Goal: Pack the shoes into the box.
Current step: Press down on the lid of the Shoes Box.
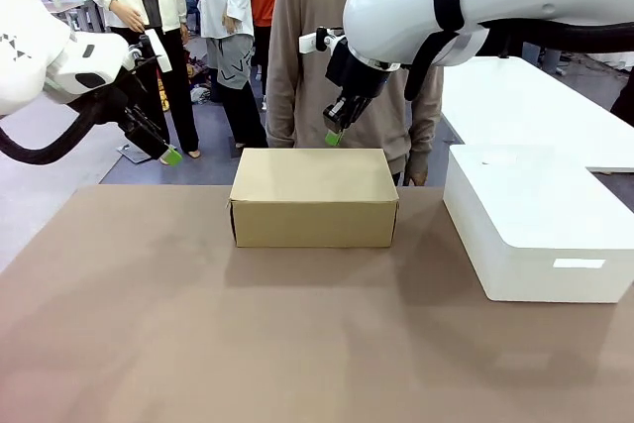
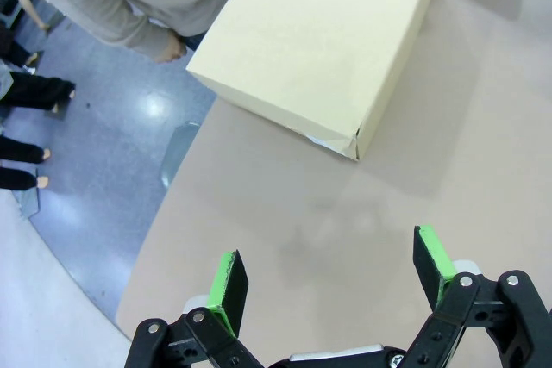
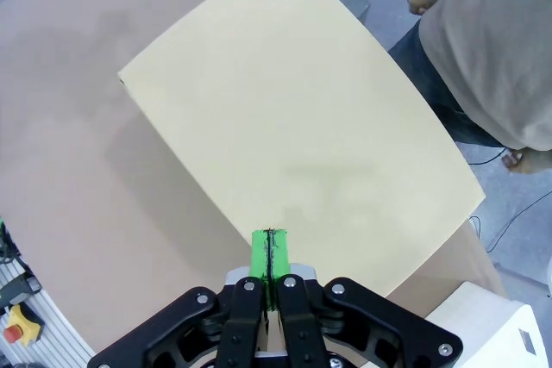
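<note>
The box (image 1: 313,195) sits shut on the brown table (image 1: 248,344), near the far edge. Its lid is flat and closed.

The right gripper (image 1: 333,136) hangs in the air well above the box. Its jaws are pressed together, pad against pad, with nothing between them. In the right wrist view, the box lid (image 3: 302,144) lies right below and ahead of the closed pads (image 3: 269,252).

The left gripper (image 1: 170,155) hangs off to the left of the box, well apart from it. Its jaws are wide apart and hold nothing. In the left wrist view, the box (image 2: 328,40) lies ahead of the open jaws, with bare table between.

A person (image 1: 327,47) stands behind the box. One hand (image 2: 168,47) hangs near the box's far side, maybe not touching it.

A white box (image 1: 535,235) sits to the right.
</note>
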You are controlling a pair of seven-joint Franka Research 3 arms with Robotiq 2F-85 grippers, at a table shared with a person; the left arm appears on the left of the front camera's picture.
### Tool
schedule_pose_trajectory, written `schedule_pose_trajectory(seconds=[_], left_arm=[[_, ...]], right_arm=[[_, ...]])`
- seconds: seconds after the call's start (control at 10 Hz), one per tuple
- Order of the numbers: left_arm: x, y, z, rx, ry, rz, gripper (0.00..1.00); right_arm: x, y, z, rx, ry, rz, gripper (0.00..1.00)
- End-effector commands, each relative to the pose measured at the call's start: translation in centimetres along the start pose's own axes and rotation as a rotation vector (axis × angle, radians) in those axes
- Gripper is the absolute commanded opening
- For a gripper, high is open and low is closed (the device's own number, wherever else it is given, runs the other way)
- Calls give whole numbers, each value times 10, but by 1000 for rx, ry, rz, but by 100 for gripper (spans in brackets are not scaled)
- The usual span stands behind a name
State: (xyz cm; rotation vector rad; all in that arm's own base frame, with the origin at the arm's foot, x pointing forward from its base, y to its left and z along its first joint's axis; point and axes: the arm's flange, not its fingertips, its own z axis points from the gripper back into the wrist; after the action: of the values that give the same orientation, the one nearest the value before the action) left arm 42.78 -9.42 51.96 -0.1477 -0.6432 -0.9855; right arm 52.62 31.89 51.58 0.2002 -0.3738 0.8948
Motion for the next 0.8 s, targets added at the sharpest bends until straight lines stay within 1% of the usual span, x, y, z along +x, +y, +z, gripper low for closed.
schedule_pose_trajectory(seconds=[0.0,0.2,0.4,0.6,0.7], left_arm=[[1,1,2,-5,10,12,100],[1,1,2,-5,10,12,100],[1,1,2,-5,10,12,100],[1,1,2,-5,10,12,100],[1,1,2,-5,10,12,100]], right_arm=[[-2,2,3,-2,-1,0,0],[-30,7,26,-4,21,29,0],[-74,19,48,-5,57,55,0],[-116,29,53,10,109,92,0],[-137,34,53,-19,115,99,19]])
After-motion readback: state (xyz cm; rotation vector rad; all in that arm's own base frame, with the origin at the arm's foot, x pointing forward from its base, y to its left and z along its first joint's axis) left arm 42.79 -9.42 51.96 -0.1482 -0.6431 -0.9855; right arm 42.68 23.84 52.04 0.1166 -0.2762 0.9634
